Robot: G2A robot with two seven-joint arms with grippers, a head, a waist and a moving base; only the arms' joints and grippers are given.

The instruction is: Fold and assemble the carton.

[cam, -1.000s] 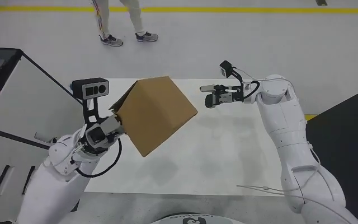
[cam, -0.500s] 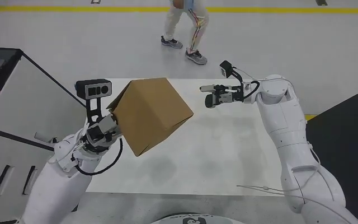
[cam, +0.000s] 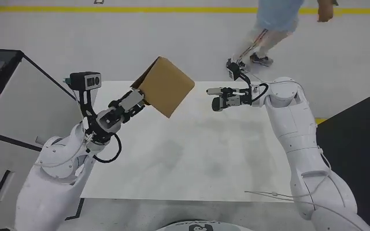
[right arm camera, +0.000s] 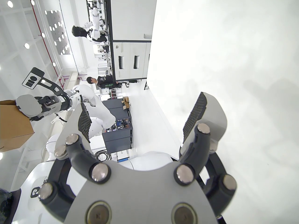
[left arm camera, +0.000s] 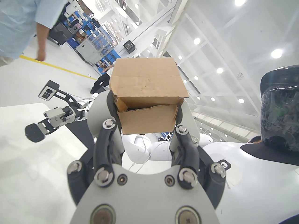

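A brown cardboard carton (cam: pixel 165 85) is held up in the air over the table's far left part, tilted on a corner. My left gripper (cam: pixel 140 100) is shut on its lower flap. In the left wrist view the carton (left arm camera: pixel 146 82) shows a closed face and a folded flap (left arm camera: pixel 147 120) pinched between the two fingers, with my left gripper (left arm camera: pixel 146 113) around it. My right gripper (cam: pixel 215 98) hovers open above the table's far right part, a short way from the carton. In the right wrist view my right gripper (right arm camera: pixel 142 115) holds nothing, and the carton (right arm camera: pixel 14 127) shows at a distance.
The white table (cam: pixel 196 167) carries nothing else. A dark-framed panel (cam: pixel 34 110) stands beside the table at the left. A dark surface (cam: pixel 347 138) borders the right side.
My left arm has swung the carton toward the far side, turning it so it looks smaller from above. The right arm has stayed still.
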